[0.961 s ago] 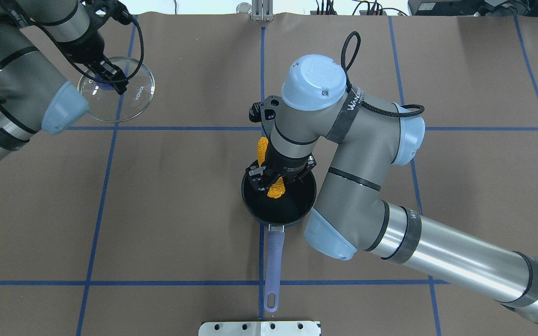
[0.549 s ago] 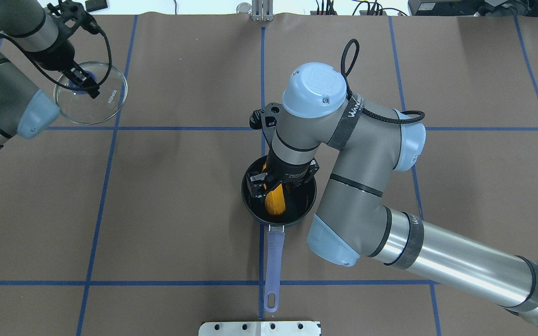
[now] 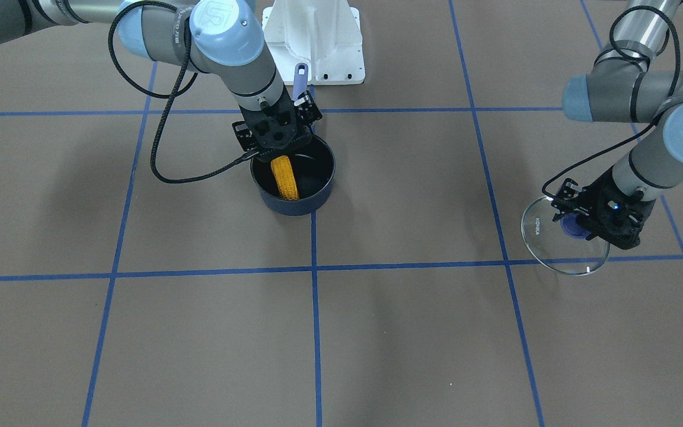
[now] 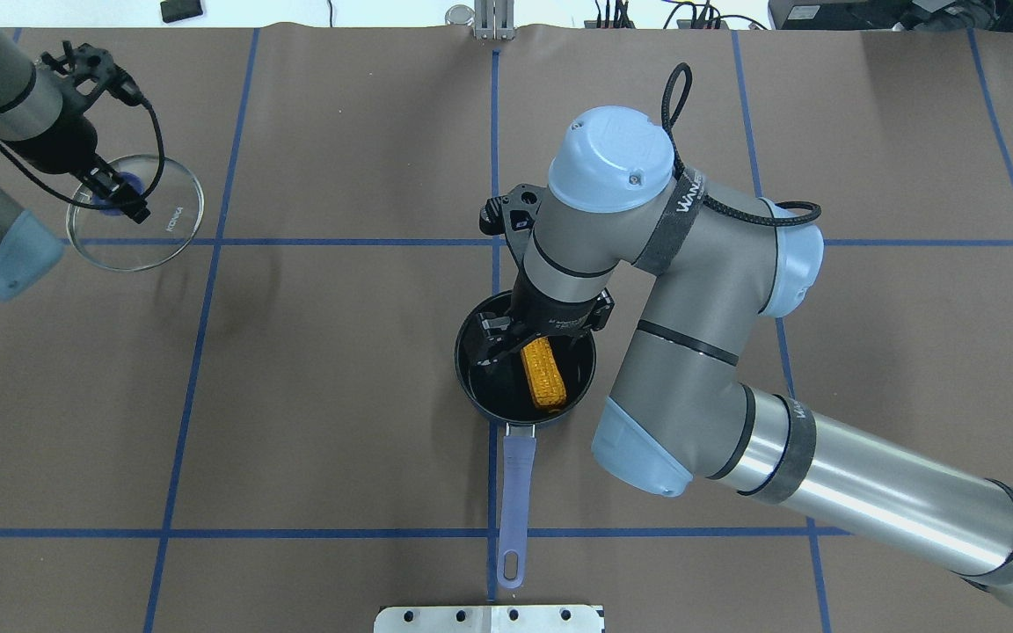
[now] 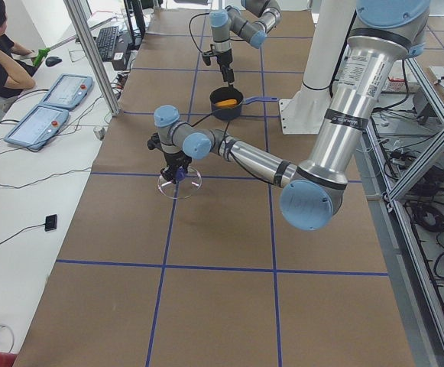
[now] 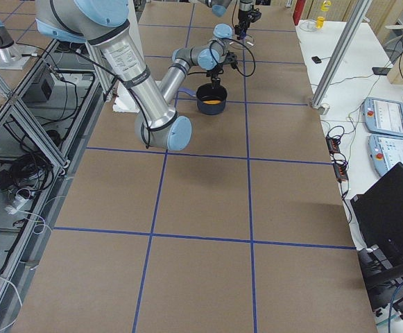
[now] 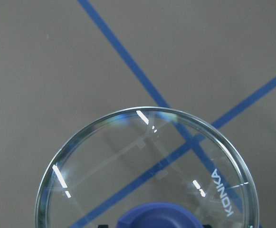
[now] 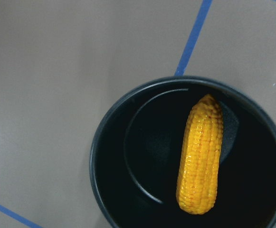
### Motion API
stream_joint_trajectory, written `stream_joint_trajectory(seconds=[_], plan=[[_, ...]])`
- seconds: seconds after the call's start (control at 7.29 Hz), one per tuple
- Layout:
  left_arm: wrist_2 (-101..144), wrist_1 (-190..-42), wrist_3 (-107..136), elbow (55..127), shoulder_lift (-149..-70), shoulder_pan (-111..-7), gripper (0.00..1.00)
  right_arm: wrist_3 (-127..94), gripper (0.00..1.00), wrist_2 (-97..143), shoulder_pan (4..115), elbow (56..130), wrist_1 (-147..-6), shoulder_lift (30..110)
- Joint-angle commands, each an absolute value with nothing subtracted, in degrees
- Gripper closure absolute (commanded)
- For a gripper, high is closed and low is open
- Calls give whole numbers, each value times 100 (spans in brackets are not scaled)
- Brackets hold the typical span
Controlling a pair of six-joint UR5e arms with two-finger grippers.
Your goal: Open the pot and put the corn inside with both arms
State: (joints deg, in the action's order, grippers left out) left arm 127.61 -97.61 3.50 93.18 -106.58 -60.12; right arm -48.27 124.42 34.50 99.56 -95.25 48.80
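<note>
The orange-yellow corn [image 4: 543, 382] lies flat inside the dark pot [image 4: 459, 360], free of any gripper; it also shows in the right wrist view [image 8: 200, 154] and the front view [image 3: 285, 177]. My right gripper [image 4: 506, 343] hangs open just over the pot's far rim, above the corn's end [image 3: 276, 149]. My left gripper [image 4: 120, 195] is shut on the blue knob [image 3: 571, 226] of the glass lid [image 4: 163, 233], holding it low over the table at the far left. The lid fills the lower half of the left wrist view [image 7: 142, 161].
The pot's lilac handle [image 4: 515, 488] points toward the robot's base. A white mounting plate [image 4: 489, 618] sits at the near table edge. Blue tape lines [image 4: 207, 242] grid the brown table. The right arm's elbow [image 4: 700, 290] looms right of the pot.
My right gripper opened and let go of the corn, which now lies flat in the pot. My left arm carried the lid farther left and lower.
</note>
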Motion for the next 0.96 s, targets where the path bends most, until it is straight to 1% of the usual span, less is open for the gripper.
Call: stream_joint_trajectory(seconds=[0.0,0.14,0.41,0.69,0.82], plan=[[12858,-9747,387,9545,-10310,-5986,41,-4712,0,12489,3812,9967,-9501,5044],[12902,-9773,387,9545,-10249,-5959,40,-4171,0,12646,4084,9975,-9501,5228],[12902,-9791,395,9519,-10195,-5802,40,-3841,0,12823,4490,9941,-9492,5413],[12902,-9974,685,9510,-10204,-5503,40,-3481,0,12788,4500,9879,-9492,5545],[12894,-9993,686,9379,-10204,-5424,40,-3463,0,12788,4500,9879,-9492,5581]])
